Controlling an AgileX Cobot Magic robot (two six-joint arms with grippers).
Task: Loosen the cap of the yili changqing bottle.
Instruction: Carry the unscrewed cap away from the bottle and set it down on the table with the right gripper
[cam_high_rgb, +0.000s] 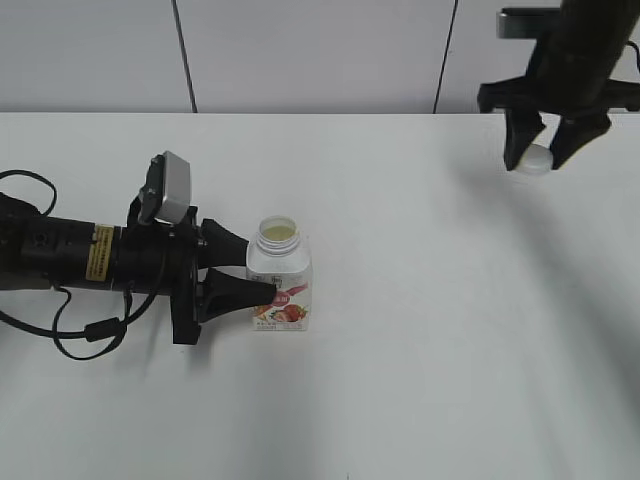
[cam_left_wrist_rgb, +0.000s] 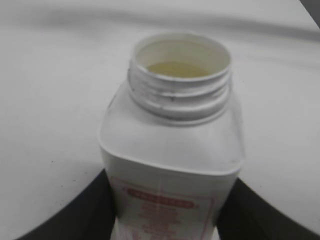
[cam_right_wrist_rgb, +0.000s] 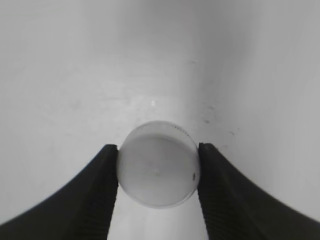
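Left claw (cam_high_rgb: 262, 278) level, pinching upright uncapped bottle (cam_high_rgb: 280, 275), right claw (cam_high_rgb: 538, 152) raised, pinching cap (cam_high_rgb: 536, 159)

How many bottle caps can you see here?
1. The white cap is pinched in the right gripper at the table's far right, well away from the open bottle that the left gripper holds.

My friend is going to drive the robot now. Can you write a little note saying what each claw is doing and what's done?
Left gripper: shut on the yili changqing bottle, which stands upright on the table.
Right gripper: shut on the cap, over the table's far right, well away from the bottle.
Done: the cap is fully off; the threaded neck is open with pale liquid visible inside.
Left: probably just setting the cap down and letting go of the bottle. Keep it steady, since it could spill.
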